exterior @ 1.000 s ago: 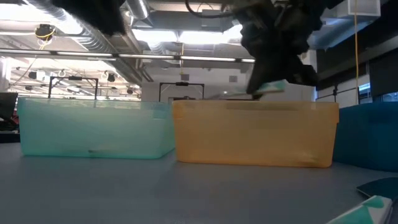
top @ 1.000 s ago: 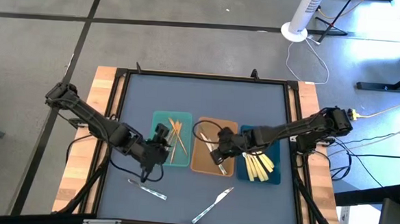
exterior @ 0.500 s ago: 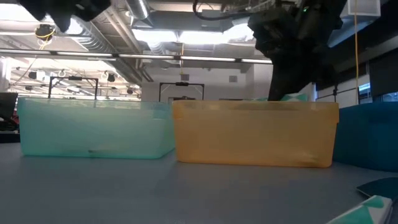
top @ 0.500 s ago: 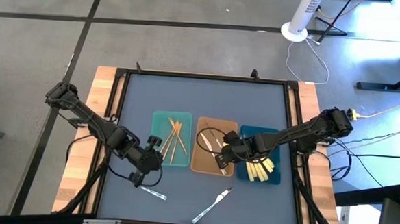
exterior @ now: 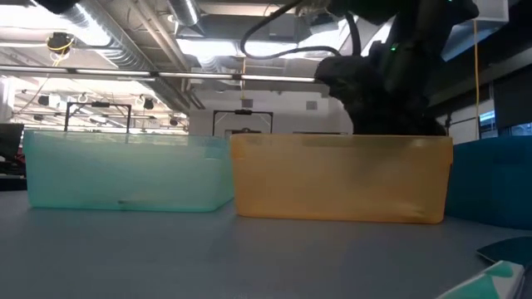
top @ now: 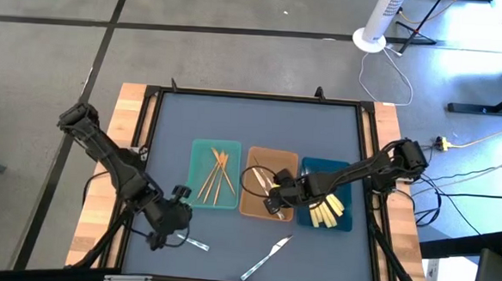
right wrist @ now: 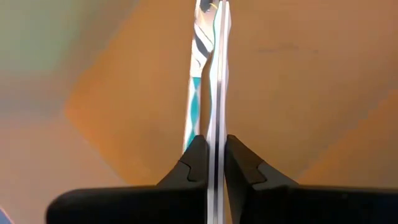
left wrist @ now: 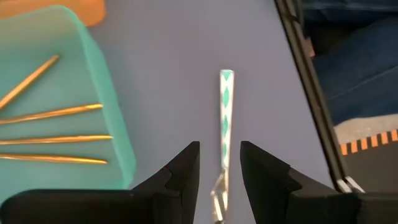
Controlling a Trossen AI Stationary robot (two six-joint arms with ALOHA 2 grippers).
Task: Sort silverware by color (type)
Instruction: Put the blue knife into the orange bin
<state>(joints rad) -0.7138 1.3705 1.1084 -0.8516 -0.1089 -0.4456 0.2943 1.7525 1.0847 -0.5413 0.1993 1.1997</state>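
My left gripper hangs open over the table's near left. Its fingers are well above a silver utensil with a teal-diamond handle, which lies flat on the mat; I see no touch. My right gripper is low inside the tan tray, shut on a silver utensil. Gold utensils lie in the teal tray. Yellow-handled ones lie in the dark-blue tray. Another silver utensil lies on the mat. My right gripper pinches a silver utensil between its two fingers; it shows edge-on and runs on past the fingertips over the tan tray's floor. The fingers come from above, slanting down into the tray. Whether the far end rests on the floor I cannot tell.
The three trays stand side by side mid-table, teal, tan, then dark blue. A teal-patterned silver utensil lies in the tan tray beside the held one. The table's raised black frame borders the mat; open mat lies beyond the trays.
My left gripper moved from the teal tray's near edge toward the table's near left and came down over the silver utensil on the mat. My right gripper, carrying its silver utensil, sank from above the tan tray's rim down into the tray.
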